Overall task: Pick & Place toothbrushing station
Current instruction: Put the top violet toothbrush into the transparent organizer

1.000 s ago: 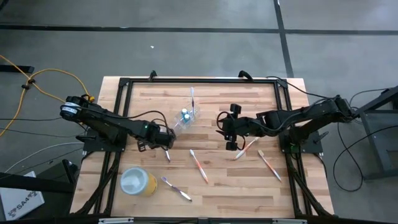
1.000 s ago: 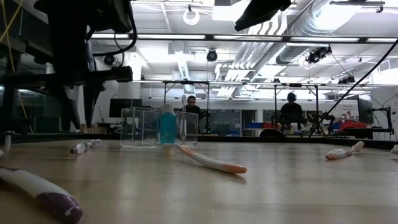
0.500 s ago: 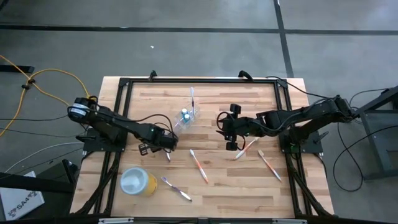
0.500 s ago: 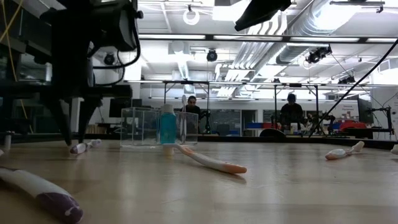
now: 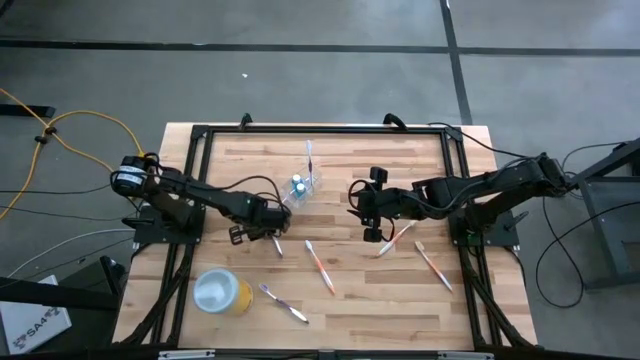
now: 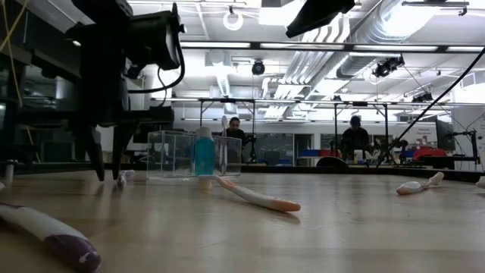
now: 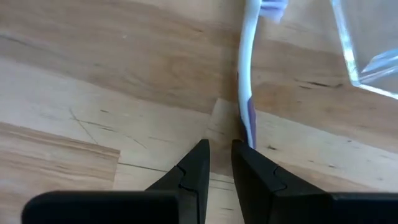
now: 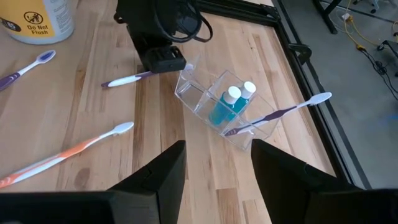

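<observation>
A: What surrounds the wooden tabletop [image 5: 350, 290]?
B: Grey floor [image 5: 300, 70] crossed by dark lines, a yellow cable [image 5: 60, 125] lying on it.
A: And beyond?
B: Ceiling ducts [image 6: 371, 30], strip lights, two people [image 6: 355, 138], possibly seated at benches.

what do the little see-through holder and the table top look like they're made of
The holder looks like clear glossy plastic: the blue tubes show through its thin walls. The table top looks like matte wood, with grain and joined planks visible.
</observation>
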